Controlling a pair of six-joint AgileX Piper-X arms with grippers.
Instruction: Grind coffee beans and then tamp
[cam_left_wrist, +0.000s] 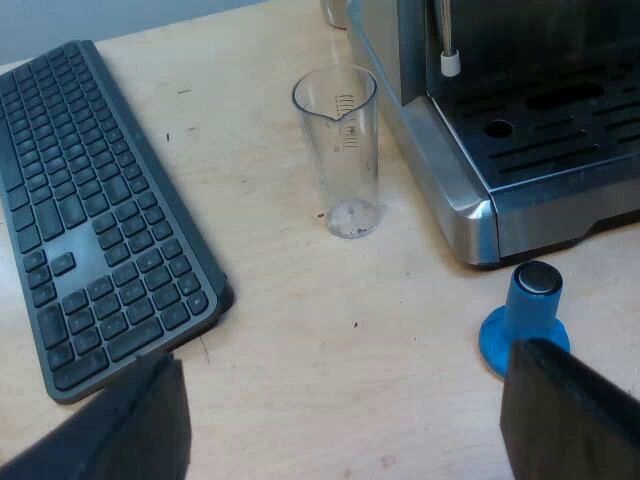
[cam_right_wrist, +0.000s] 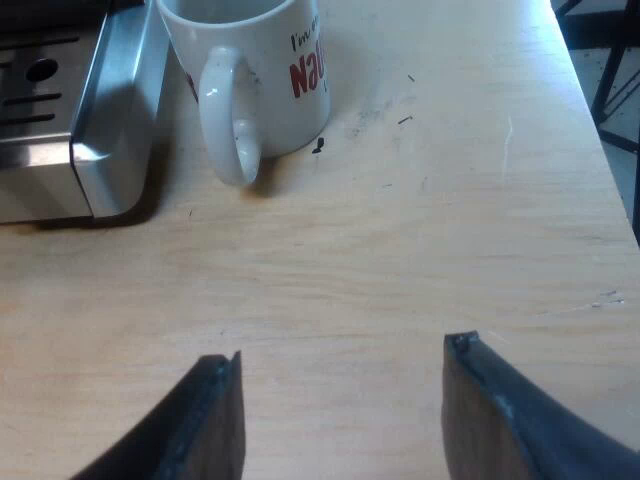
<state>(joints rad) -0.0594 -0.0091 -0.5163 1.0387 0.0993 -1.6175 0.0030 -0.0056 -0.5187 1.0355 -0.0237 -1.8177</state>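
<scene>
A clear measuring glass stands upright on the wooden table beside the espresso machine, whose metal drip tray corner is close by. A blue tamper with a dark top stands on the table just past the corner of the machine. My left gripper hovers open above the bare table, one finger close to the tamper without touching it. In the right wrist view a white mug with red lettering stands next to the machine's base. My right gripper is open over bare wood, short of the mug.
A dark keyboard lies on the table on the far side of the measuring glass from the machine. The table's edge runs past the mug, with dark furniture legs beyond it.
</scene>
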